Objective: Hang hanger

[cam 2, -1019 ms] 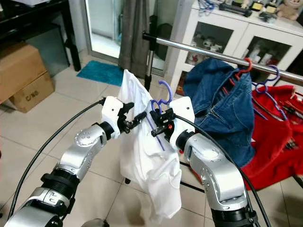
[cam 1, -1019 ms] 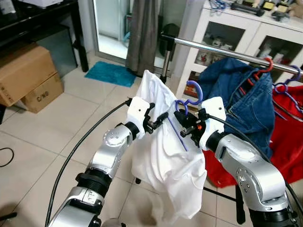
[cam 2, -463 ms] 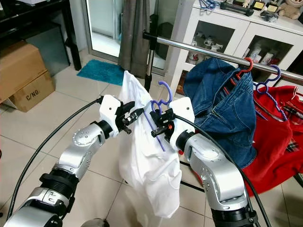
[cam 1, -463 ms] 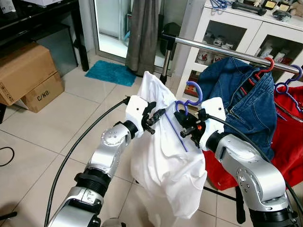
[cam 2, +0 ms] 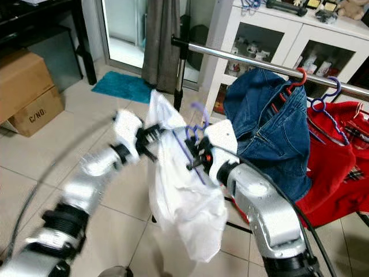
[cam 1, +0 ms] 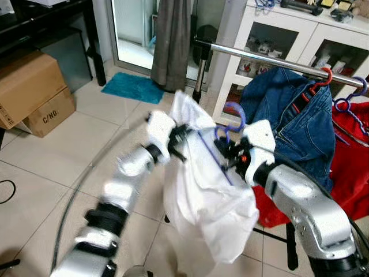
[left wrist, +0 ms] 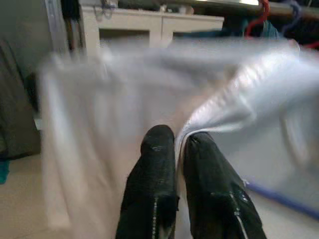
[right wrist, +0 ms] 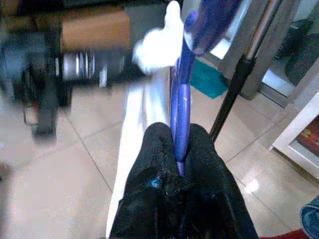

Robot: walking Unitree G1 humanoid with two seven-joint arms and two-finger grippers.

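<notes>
Right hand [right wrist: 180, 149] clamped on purple hanger [right wrist: 185, 79]

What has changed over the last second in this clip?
The left tool still holds the white shirt, and that arm is now blurred with motion. The right tool still grips the purple hanger, below the rail. The jeans hang unchanged.
</notes>
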